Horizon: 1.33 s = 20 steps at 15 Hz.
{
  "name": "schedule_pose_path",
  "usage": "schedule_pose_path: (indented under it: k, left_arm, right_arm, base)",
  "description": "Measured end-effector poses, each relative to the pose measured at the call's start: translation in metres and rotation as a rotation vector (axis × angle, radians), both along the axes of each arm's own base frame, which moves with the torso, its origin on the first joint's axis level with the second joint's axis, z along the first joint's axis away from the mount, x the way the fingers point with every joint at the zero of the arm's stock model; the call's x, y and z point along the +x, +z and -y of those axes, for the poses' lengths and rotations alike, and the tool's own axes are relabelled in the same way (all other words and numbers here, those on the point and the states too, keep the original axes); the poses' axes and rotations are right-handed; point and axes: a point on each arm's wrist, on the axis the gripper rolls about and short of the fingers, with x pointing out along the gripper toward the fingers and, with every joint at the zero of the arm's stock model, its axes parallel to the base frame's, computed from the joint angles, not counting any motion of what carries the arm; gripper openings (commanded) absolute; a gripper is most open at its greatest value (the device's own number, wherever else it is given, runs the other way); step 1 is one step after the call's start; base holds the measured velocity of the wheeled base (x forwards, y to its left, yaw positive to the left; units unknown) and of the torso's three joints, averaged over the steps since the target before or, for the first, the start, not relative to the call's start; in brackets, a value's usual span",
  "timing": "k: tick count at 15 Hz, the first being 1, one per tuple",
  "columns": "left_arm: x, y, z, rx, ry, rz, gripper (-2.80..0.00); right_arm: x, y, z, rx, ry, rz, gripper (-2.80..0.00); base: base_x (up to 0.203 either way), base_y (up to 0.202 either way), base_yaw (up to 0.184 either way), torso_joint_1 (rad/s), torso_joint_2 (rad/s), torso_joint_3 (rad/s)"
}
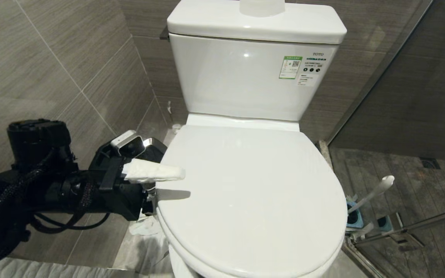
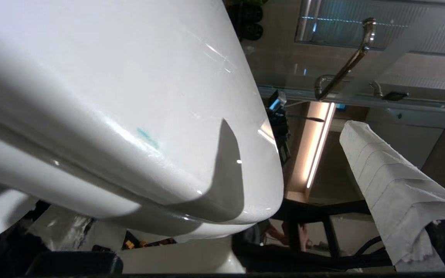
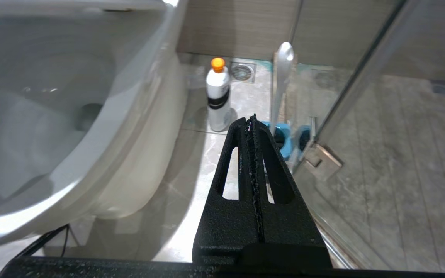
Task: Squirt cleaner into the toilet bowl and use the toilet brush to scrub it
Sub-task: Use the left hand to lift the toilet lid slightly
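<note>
The toilet bowl (image 1: pixel 180 262) is under its partly raised white lid (image 1: pixel 253 193), so the basin is hidden in the head view. My left gripper (image 1: pixel 164 189) is open at the lid's left edge. Its paper-wrapped upper finger (image 1: pixel 153 172) reaches over the lid. In the left wrist view the lid's rim (image 2: pixel 207 185), with a small turquoise smear (image 2: pixel 147 137), lies between the spread fingers of the left gripper (image 2: pixel 222 193), apart from the wrapped finger (image 2: pixel 392 185). The cleaner bottle (image 3: pixel 218 96) stands on the floor right of the toilet. The toilet brush (image 1: pixel 377 191) leans in its blue holder (image 1: pixel 355 218). My right gripper (image 3: pixel 251 117) is shut and empty, low beside the bowl (image 3: pixel 137 154).
The cistern (image 1: pixel 245 77) rises behind the lid with a white cylinder (image 1: pixel 262 7) on top. A glass shower door (image 1: pixel 400 77) and its hinge (image 3: pixel 321 162) close off the right side next to the brush holder (image 3: pixel 282 137). Tiled wall stands close on the left.
</note>
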Motion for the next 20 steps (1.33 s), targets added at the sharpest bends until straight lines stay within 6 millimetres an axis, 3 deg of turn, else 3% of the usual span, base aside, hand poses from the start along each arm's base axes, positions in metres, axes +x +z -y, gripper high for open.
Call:
schedule_pose_path:
  k: [20]
  left_arm:
    - [0.001, 0.104, 0.012, -0.129, -0.052, 0.027, 0.0]
  right_arm:
    - [0.0, 0.0, 0.0, 0.0, 0.0, 0.001, -2.8]
  base:
    - [0.0, 0.0, 0.0, 0.0, 0.0, 0.0]
